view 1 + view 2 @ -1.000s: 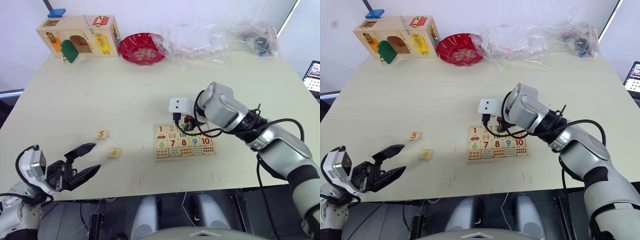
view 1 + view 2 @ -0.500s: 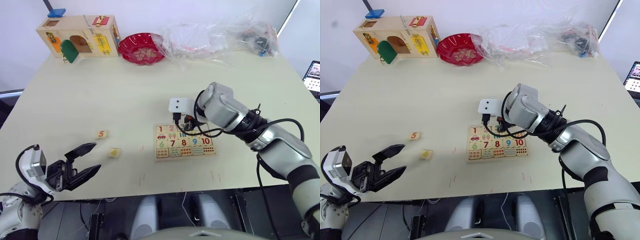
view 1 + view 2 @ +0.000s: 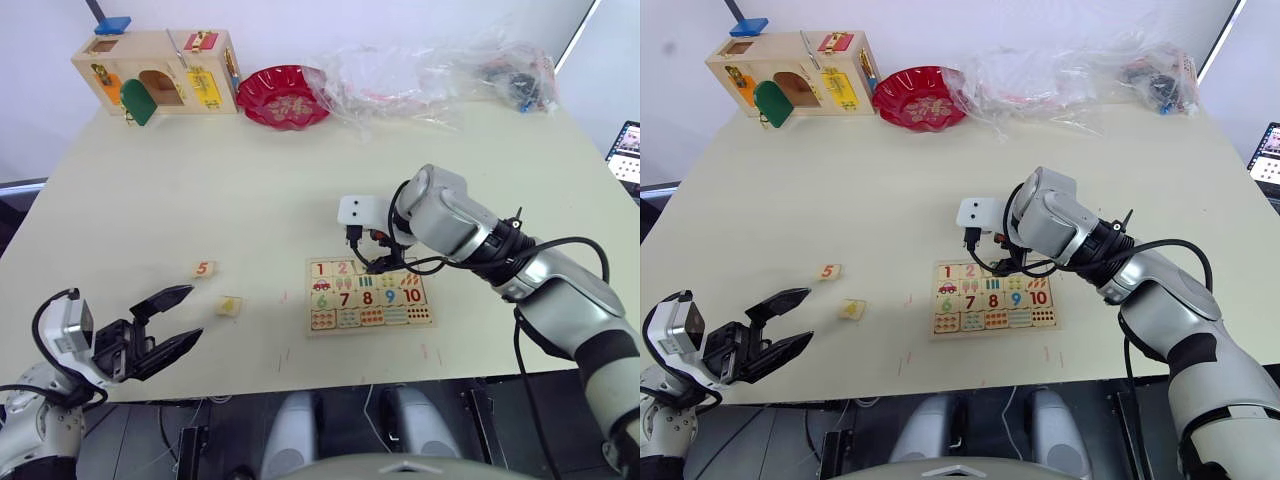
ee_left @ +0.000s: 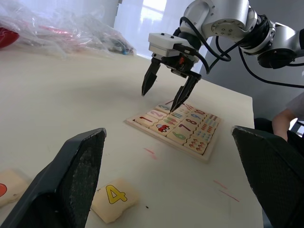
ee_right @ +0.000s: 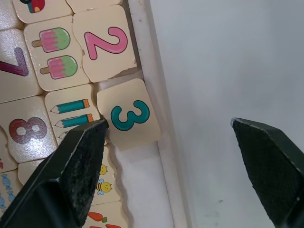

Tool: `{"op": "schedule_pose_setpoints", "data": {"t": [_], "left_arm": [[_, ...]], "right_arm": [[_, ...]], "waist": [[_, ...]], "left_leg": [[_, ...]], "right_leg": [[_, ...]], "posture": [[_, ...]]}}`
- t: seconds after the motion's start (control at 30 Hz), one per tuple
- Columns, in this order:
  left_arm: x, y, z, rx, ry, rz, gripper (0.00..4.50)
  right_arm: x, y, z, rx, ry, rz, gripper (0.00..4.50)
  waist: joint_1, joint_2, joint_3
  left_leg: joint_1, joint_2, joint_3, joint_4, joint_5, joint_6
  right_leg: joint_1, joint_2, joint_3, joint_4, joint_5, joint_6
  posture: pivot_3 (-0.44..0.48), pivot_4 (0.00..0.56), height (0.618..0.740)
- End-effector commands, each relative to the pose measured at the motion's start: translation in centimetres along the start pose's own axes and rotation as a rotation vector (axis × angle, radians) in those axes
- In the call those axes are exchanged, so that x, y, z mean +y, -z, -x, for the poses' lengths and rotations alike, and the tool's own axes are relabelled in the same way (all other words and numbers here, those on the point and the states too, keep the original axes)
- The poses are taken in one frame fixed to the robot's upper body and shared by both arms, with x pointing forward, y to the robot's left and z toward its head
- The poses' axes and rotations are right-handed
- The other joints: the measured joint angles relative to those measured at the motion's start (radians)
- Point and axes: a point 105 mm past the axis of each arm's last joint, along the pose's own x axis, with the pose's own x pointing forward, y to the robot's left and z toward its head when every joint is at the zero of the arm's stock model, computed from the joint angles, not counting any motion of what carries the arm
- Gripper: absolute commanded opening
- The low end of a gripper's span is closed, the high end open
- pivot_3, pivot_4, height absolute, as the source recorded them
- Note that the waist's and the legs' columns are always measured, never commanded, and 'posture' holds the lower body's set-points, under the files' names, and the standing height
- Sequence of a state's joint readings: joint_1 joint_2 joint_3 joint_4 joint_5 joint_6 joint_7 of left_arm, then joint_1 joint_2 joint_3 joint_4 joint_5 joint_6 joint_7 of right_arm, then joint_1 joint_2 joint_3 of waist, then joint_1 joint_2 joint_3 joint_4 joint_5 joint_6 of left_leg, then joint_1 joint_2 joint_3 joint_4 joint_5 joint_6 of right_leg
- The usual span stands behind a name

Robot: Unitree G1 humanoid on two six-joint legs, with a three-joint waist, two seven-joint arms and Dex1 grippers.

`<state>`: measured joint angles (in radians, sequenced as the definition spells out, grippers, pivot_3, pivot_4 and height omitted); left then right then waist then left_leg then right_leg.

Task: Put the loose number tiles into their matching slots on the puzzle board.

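1. The right end effector (image 4: 167, 85) hangs over the far edge of the puzzle board (image 3: 368, 293), its two black fingers spread wide and gripping nothing.
2. Between those fingers, in the right wrist view, the 3 tile (image 5: 129, 120) lies skewed in the top row, one corner riding up against the board's raised rim rather than flat in its slot.
3. Next to it the 2 tile (image 5: 106, 42) lies in its slot, and the 1 tile (image 3: 319, 269) fills the row's end slot.
4. The left end effector (image 3: 165, 322) hovers by the bench's near-left edge, fingers wide apart and empty.
5. The 4 tile (image 4: 115, 198) lies loose on the bench (image 3: 250, 190) just beyond it, with the 5 tile (image 3: 203, 268) a little further off; both are well apart from the board.
6. At the far edge stand a wooden latch box (image 3: 160, 72), a red bowl (image 3: 283, 96) and crumpled clear plastic bags (image 3: 440, 72).
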<state>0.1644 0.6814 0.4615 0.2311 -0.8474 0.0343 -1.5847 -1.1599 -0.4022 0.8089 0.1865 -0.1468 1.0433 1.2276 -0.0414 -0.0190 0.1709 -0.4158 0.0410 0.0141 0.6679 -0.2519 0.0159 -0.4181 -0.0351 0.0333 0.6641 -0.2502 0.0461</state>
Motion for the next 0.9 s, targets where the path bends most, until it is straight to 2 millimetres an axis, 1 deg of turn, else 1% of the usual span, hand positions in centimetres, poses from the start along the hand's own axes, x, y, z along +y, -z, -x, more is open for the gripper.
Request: {"op": "schedule_pose_setpoints", "data": {"t": [0.03, 0.13, 0.23, 0.33, 0.4, 0.43, 0.47, 0.5, 0.57, 0.7, 0.77, 0.8, 0.9], "left_arm": [[-0.4, -0.4, 0.1, -0.003, 0.030, -0.023, 4.50], [-0.5, -0.4, 0.2, -0.002, 0.028, -0.023, 4.50], [-0.5, -0.5, 0.2, -0.002, 0.026, -0.024, 4.50], [-0.4, -0.5, 0.3, -0.003, 0.025, -0.025, 4.50], [-0.4, -0.6, 0.3, -0.002, 0.024, -0.026, 4.50], [-0.3, -0.6, 0.3, -0.002, 0.024, -0.026, 4.50], [-0.3, -0.6, 0.3, -0.003, 0.024, -0.027, 4.50], [-0.3, -0.6, 0.3, -0.003, 0.024, -0.027, 4.50], [-0.3, -0.6, 0.3, -0.003, 0.025, -0.026, 4.50], [-0.1, -0.7, 0.3, -0.003, 0.024, -0.027, 4.50], [-0.1, -0.7, 0.3, -0.004, 0.024, -0.027, 4.50], [-0.1, -0.8, 0.2, -0.005, 0.025, -0.027, 4.50], [-0.1, -0.8, 0.2, -0.007, 0.025, -0.028, 4.50]], "right_arm": [[-0.3, -1.7, 2.4, -0.142, 0.022, -0.008, 4.47], [-0.4, -1.5, 3.5, -0.202, 0.020, -0.017, 4.47], [-0.4, -0.7, 4.3, -0.240, 0.027, -0.021, 4.47], [-0.3, 0.4, 4.6, -0.254, 0.037, -0.017, 4.47], [-0.5, 0.1, 4.7, -0.339, 0.063, -0.027, 4.47], [-0.6, -0.5, 4.8, -0.429, 0.070, -0.028, 4.47], [-0.5, -1.0, 4.8, -0.502, 0.060, -0.035, 4.47], [-0.2, -1.0, 4.7, -0.535, 0.033, -0.053, 4.47], [0.3, -0.4, 4.2, -0.529, -0.017, -0.077, 4.47], [0.1, -1.3, 3.9, -0.613, 0.009, -0.050, 4.47], [-0.7, -0.7, 2.7, -0.578, 0.056, -0.057, 3.95], [-0.8, -0.6, 2.3, -0.575, 0.053, -0.063, 3.72], [-0.8, -0.4, 1.8, -0.573, 0.035, -0.060, 2.21]], "waist": [[0.000, 0.000, 0.000], [0.001, 0.000, 0.000], [0.003, 0.000, 0.000], [0.002, 0.000, 0.000], [0.000, 0.000, 0.000], [-0.002, 0.000, 0.000], [-0.002, -0.001, 0.000], [-0.002, 0.000, 0.000], [0.000, 0.000, 0.000], [0.001, 0.000, 0.000], [0.000, -0.001, 0.000], [0.000, -0.001, 0.000], [0.001, 0.000, 0.000]], "left_leg": [[0.000, 0.000, 0.000, 0.000, 0.000, 0.000], [0.000, 0.000, 0.000, 0.000, 0.000, 0.000], [0.000, 0.000, -0.001, 0.000, 0.000, 0.000], [0.000, 0.000, 0.000, 0.000, 0.000, 0.000], [0.000, 0.000, 0.000, 0.000, 0.000, 0.000], [0.000, 0.000, 0.000, 0.000, 0.000, 0.000], [0.000, 0.000, 0.000, 0.000, 0.000, 0.000], [0.000, 0.000, 0.000, 0.000, 0.000, 0.000], [0.000, 0.000, 0.000, -0.001, 0.000, 0.000], [0.000, 0.000, 0.001, 0.000, 0.000, 0.000], [0.000, 0.000, 0.001, 0.000, 0.000, 0.000], [0.000, 0.000, 0.001, 0.000, 0.000, 0.000], [0.000, 0.000, 0.002, 0.000, 0.000, 0.000]], "right_leg": [[0.000, 0.000, 0.000, 0.000, 0.000, 0.000], [0.000, 0.000, 0.000, 0.000, 0.000, 0.000], [0.000, -0.001, -0.001, -0.001, 0.000, 0.000], [0.000, -0.002, -0.001, -0.001, 0.000, 0.000], [0.000, -0.001, 0.000, -0.001, 0.000, 0.000], [0.000, -0.001, 0.000, -0.001, 0.000, 0.000], [0.000, 0.000, 0.000, 0.000, 0.000, 0.000], [0.000, 0.001, 0.000, 0.000, 0.000, 0.000], [0.000, 0.001, 0.000, 0.000, 0.000, 0.000], [0.001, 0.000, 0.000, -0.001, 0.000, 0.000], [0.001, 0.000, 0.001, -0.001, 0.000, 0.000], [0.001, 0.000, 0.001, 0.000, 0.000, 0.000], [0.001, 0.000, 0.000, 0.000, 0.000, 0.000]], "posture": [[0.000, 0.150, 0.740], [0.000, 0.150, 0.740], [0.000, 0.150, 0.740], [0.000, 0.150, 0.740], [0.000, 0.150, 0.740], [0.000, 0.150, 0.740], [0.000, 0.150, 0.740], [0.000, 0.150, 0.740], [0.000, 0.150, 0.740], [0.000, 0.150, 0.740], [0.000, 0.150, 0.740], [0.000, 0.150, 0.740], [0.000, 0.150, 0.740]]}}
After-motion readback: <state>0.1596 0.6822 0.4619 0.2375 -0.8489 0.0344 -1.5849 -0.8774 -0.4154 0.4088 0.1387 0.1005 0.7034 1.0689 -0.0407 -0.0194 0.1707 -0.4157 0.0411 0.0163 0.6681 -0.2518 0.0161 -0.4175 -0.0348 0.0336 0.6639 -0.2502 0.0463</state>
